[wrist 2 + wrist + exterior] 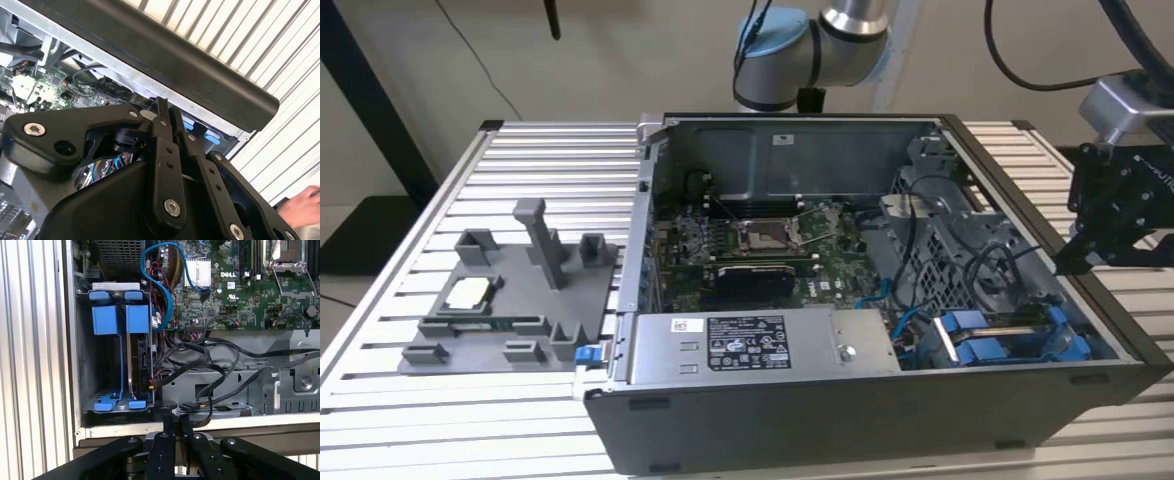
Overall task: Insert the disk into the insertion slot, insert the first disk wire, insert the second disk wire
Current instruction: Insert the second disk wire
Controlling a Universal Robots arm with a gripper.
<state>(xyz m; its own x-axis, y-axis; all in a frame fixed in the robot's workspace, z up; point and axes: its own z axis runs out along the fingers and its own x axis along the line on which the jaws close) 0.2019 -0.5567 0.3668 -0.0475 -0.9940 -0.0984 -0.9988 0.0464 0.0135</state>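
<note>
Blue-edged slot (107,320) holds what looks like the disk (140,365), on edge | gripper (174,416), fingers closing on a black cable, just outside case wall (260,421) | slot's long axis runs straight away from gripper.

Robot lab or test bench, not a home. Slatted aluminium table (400,400), robot arm (821,45) rising behind it. An open desktop computer case (854,425) lies on the table with its circuit board (761,240) exposed. Grey plastic fixture tray (520,305) beside the case holds loose parts. Plain beige wall (627,60) behind, black cable (993,50) hanging, black stand (367,90) at the exterior view's left.
</note>
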